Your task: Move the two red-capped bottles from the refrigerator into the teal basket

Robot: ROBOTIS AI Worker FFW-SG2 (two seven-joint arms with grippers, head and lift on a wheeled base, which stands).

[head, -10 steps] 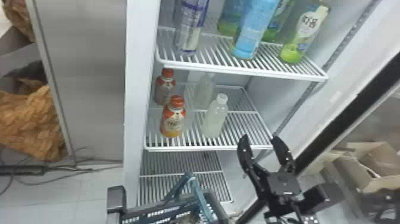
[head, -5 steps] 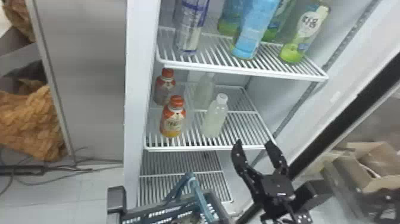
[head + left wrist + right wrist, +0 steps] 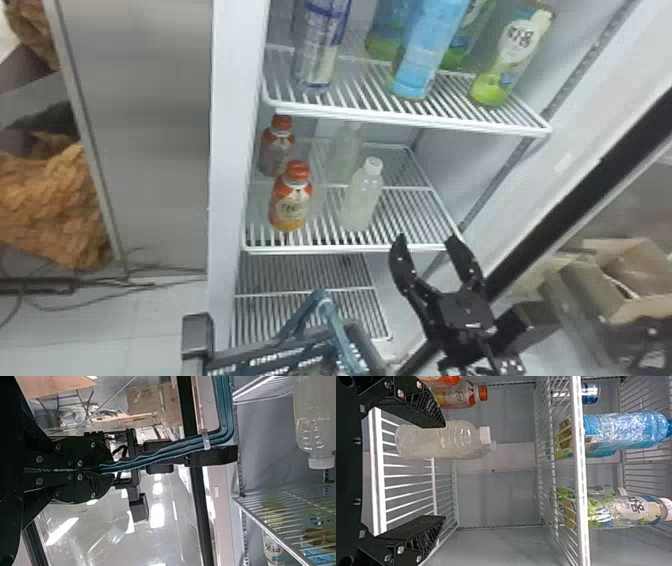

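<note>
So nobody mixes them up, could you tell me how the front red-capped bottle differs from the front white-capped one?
The front red-capped bottle has an orange label; the front white-capped bottle shows none. The former looks squatter, the latter slimmer. Both stand upright on one shelf.

In the head view, taken as a dial centred on the front target bottle [image 3: 291, 202], the rear target bottle [image 3: 276, 150] is placed between 11 and 12, behind it on the middle shelf [image 3: 325, 248]. A neighbouring bottle [image 3: 362, 200] is stood at 3 o'clock, a back bottle [image 3: 344, 155] between 1 and 2. Containers [image 3: 425, 60] are held on the upper shelf [image 3: 400, 119]. The basket [image 3: 295, 342] is seen at 6.
</note>
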